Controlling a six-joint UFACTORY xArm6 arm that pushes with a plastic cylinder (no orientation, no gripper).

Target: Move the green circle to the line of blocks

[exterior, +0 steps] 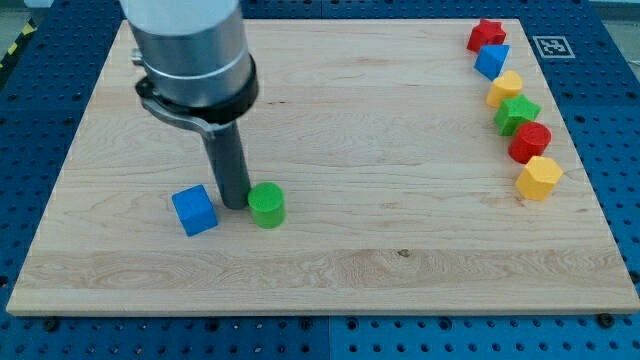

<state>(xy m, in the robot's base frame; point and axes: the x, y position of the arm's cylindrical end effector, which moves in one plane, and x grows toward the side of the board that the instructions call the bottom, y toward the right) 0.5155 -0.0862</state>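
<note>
Blue pegboard shows all around the pale wooden desk (330, 250). My tip (234, 205) stands in the desk's left half, toward the bottom, squeezed between two blocks. The green circle (267, 205) sits just to its right, touching it or almost. A blue cube (194, 210) sits just to its left. I have no pincer, only this dark rod, so nothing is held. Far away, along the right edge, is a line: red star (486, 34), blue block (492, 61), yellow block (506, 89), green star (518, 113), red block (530, 142), yellow hexagon (540, 178).
</note>
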